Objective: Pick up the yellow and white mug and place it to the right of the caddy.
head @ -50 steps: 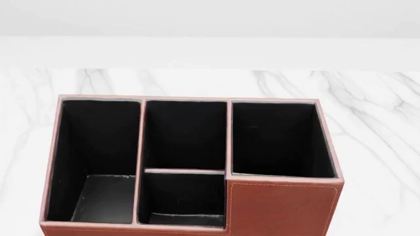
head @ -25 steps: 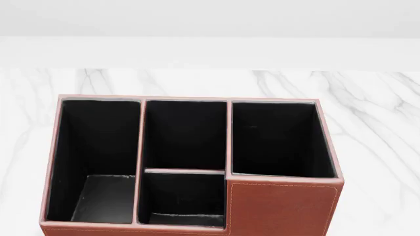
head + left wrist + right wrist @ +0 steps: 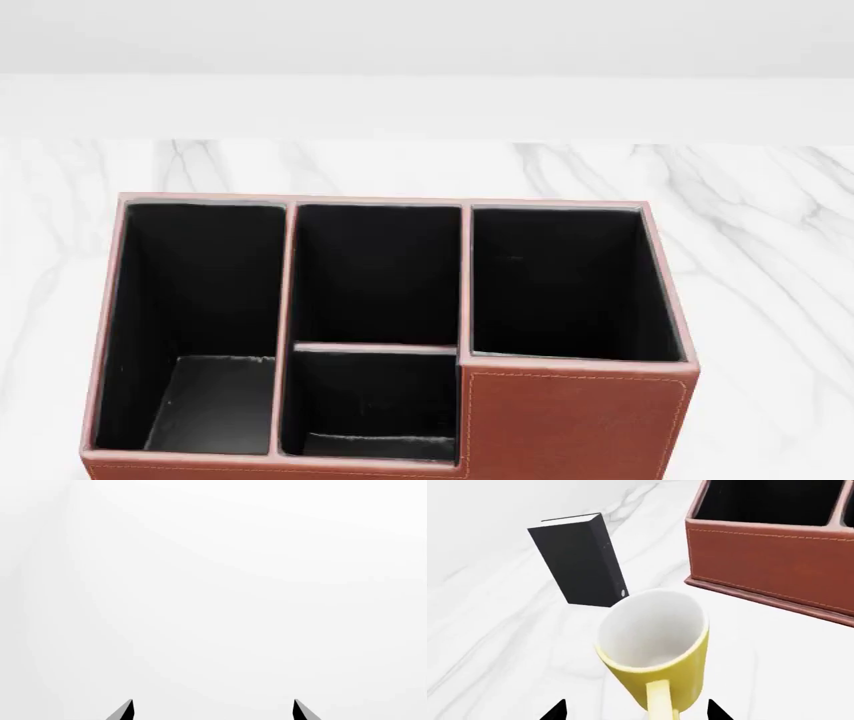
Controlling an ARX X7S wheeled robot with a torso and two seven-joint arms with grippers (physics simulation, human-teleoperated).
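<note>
The caddy [image 3: 400,330] is seen from above in the head view, standing on the white marble table [image 3: 761,250]; four black-lined compartments are shown, three along the far side and a smaller one at the near middle, with a closed reddish-brown panel with light stitching at the near right; neither arm is seen in that view.

In the right wrist view the yellow and white mug [image 3: 654,650] is shown upright on the table, its white inside visible and its yellow handle turned toward the camera; it is placed between the two dark fingertips of the right gripper [image 3: 635,711], which are spread wide with the mug's handle between them and no contact visible; just beyond the mug a small black upright slab [image 3: 580,560] is seen, and the caddy's stitched wall is seen near the mug.

In the left wrist view only the left gripper [image 3: 212,711] is shown, its tips held apart against a blank white background.
</note>
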